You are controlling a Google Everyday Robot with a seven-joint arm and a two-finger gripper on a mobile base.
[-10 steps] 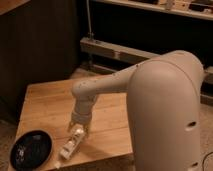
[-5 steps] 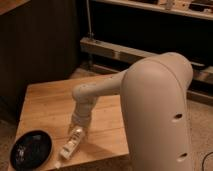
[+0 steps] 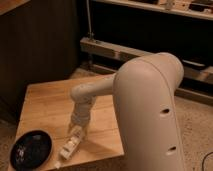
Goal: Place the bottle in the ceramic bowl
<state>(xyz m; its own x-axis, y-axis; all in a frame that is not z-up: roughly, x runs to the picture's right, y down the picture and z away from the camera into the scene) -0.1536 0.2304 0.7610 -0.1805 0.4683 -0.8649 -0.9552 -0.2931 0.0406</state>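
The bottle (image 3: 66,149), small and whitish with a tan label, slants down to the left at the table's front edge, its cap end lowest. My gripper (image 3: 75,135) points down at the end of the arm, and its fingers are part open around the bottle's upper end. The ceramic bowl (image 3: 30,149), round, shallow and glossy black, sits on the table's front left corner. It lies just left of the bottle, with a small gap between them.
The wooden table (image 3: 47,107) is small, with its edges close on all sides. My large white arm housing (image 3: 150,110) fills the right of the view. A dark cabinet stands at the back left and metal shelving (image 3: 115,50) behind.
The big arm housing has swung a little to the left and closer. The gripper and the bottle have stayed at almost the same spot by the bowl.
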